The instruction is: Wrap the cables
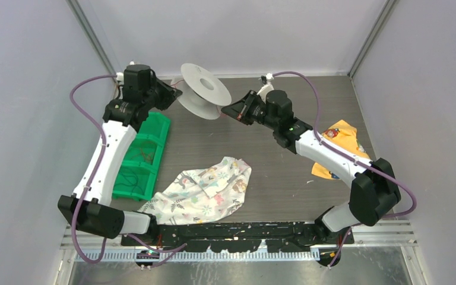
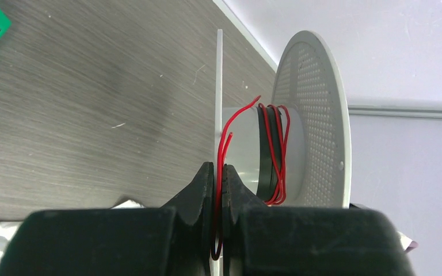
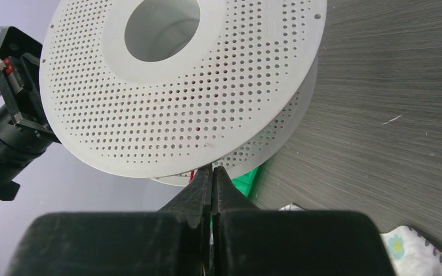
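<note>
Robot lab cell, plain pale walls (image 1: 243, 35), left arm (image 1: 110, 154) and right arm (image 1: 326, 151) bolted to dark table (image 1: 285, 178)

Dark wood-grain table (image 1: 285, 178), pale grey walls (image 1: 243, 29) on three sides, metal corner posts (image 1: 95, 35), even light

Soft even light, faint shadows; left tool (image 2: 218, 168) blurred close up.

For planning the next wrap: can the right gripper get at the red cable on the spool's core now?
Probably not directly. The right gripper is shut at the rim of the perforated flange, which hides the core and the red cable wound there. Entering between the flanges might work.
</note>
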